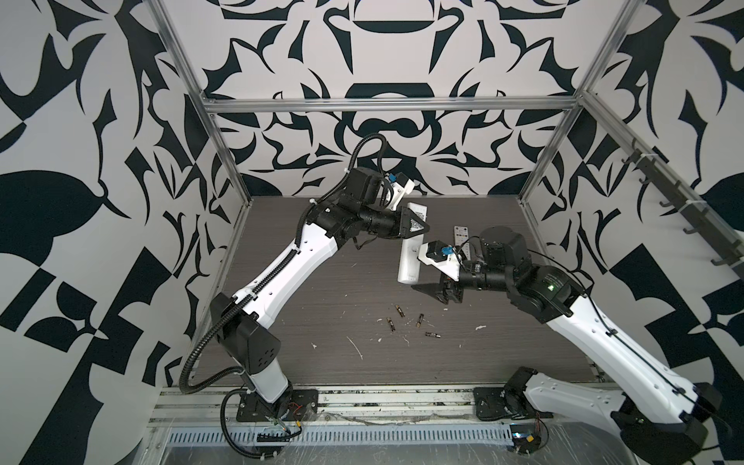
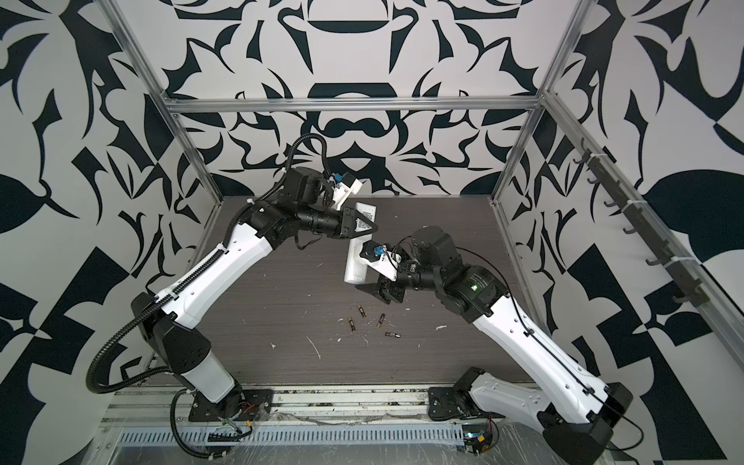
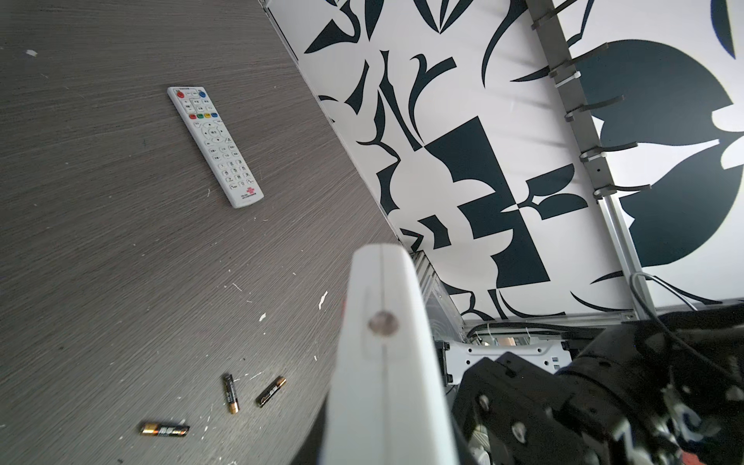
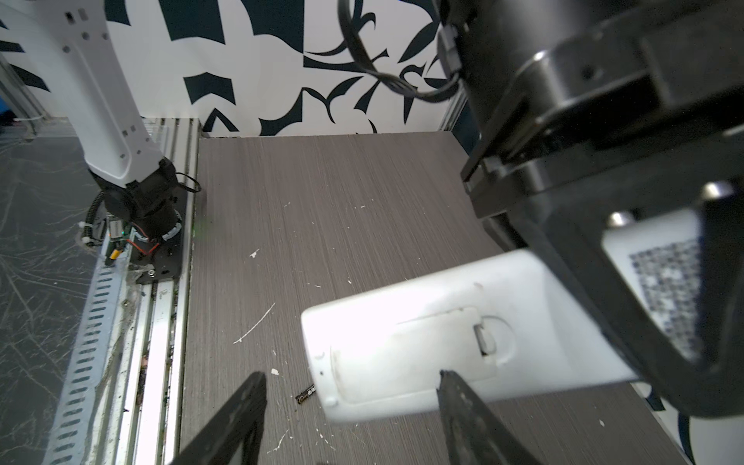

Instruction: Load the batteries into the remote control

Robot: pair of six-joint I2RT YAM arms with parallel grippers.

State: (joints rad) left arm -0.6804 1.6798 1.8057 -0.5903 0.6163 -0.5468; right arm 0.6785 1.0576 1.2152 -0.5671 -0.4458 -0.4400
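Observation:
My left gripper [image 1: 416,226] [image 2: 364,227] is shut on a white remote control [image 1: 410,257] [image 2: 356,265] [image 3: 382,362], held above the table's back half. The remote's back faces the right wrist camera, its battery cover [image 4: 414,354] closed. My right gripper [image 1: 432,292] [image 2: 374,293] [image 4: 351,374] stands open at the remote's lower end, one fingertip [image 4: 451,386] at the cover's edge. Several batteries [image 1: 399,311] [image 2: 361,311] [image 3: 230,393] lie loose on the table in front of both grippers. One battery [image 4: 306,393] shows beside the remote's end.
A second white remote [image 3: 215,147] [image 1: 459,237] lies buttons up at the back right, partly behind my right arm. White scraps [image 1: 356,347] dot the dark wood-grain table [image 1: 322,362]. Metal frame posts [image 1: 225,161] and patterned walls close in the sides and back.

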